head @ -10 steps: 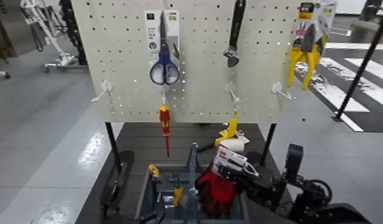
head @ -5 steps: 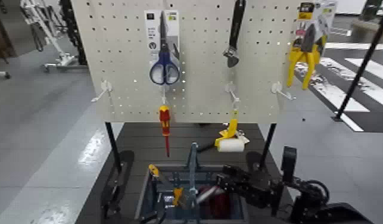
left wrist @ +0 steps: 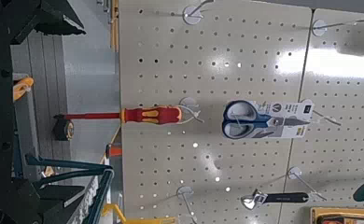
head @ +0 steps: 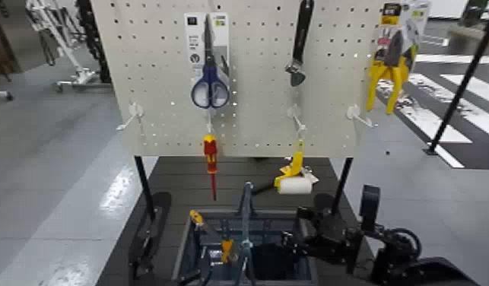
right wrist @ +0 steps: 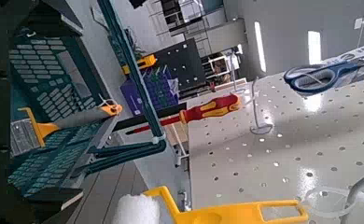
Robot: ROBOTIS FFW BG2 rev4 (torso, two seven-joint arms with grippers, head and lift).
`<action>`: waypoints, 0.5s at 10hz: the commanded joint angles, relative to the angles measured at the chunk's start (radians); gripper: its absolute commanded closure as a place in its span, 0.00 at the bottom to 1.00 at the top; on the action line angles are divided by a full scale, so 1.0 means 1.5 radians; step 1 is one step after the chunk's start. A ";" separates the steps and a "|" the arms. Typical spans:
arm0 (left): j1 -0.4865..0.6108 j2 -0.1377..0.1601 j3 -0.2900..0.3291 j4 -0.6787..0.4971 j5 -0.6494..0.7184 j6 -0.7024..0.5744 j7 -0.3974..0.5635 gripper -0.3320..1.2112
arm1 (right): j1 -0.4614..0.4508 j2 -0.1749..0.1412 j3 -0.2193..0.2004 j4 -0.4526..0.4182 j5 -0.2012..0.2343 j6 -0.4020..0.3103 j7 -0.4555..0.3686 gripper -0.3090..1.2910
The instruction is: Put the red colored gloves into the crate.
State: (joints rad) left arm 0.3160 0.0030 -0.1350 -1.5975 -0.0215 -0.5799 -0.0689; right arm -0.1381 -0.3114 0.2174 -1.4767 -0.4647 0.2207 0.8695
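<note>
Two pincers, both apart: your right gripper (head: pixel 287 239) at the crate's (head: pixel 183 248) right edge, your left gripper (left wrist: pixel 82 110) idle by the left; the gloves (head: pixel 270 261) lie inside, rightward, so only your withdrawal seems left

No readable wording — just tiny, illegible print on the scissors' card (head: pixel 195 39) and the pliers' card (head: pixel 419 14).

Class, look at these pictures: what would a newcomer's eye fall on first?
Probably the blue-handled scissors, hanging high on the pegboard. Next, perhaps, the red-and-yellow screwdriver just below them, and the bright yellow pliers at the board's right edge.
</note>
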 commanded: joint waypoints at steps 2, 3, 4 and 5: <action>0.001 -0.065 0.000 -0.001 0.000 0.000 0.000 0.28 | 0.040 -0.005 -0.030 -0.050 0.002 -0.002 -0.023 0.11; 0.001 -0.065 0.000 -0.001 0.000 0.000 0.001 0.28 | 0.076 -0.004 -0.056 -0.088 0.014 -0.009 -0.054 0.11; 0.002 -0.065 0.001 -0.001 0.000 0.000 0.000 0.28 | 0.121 -0.003 -0.082 -0.137 0.041 -0.028 -0.103 0.12; 0.002 -0.065 0.002 -0.001 0.000 0.000 0.000 0.28 | 0.170 -0.006 -0.096 -0.193 0.064 -0.039 -0.168 0.12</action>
State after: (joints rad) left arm 0.3190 0.0030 -0.1330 -1.5984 -0.0215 -0.5799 -0.0688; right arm 0.0735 -0.3184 0.0886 -1.7173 -0.3899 0.1740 0.6238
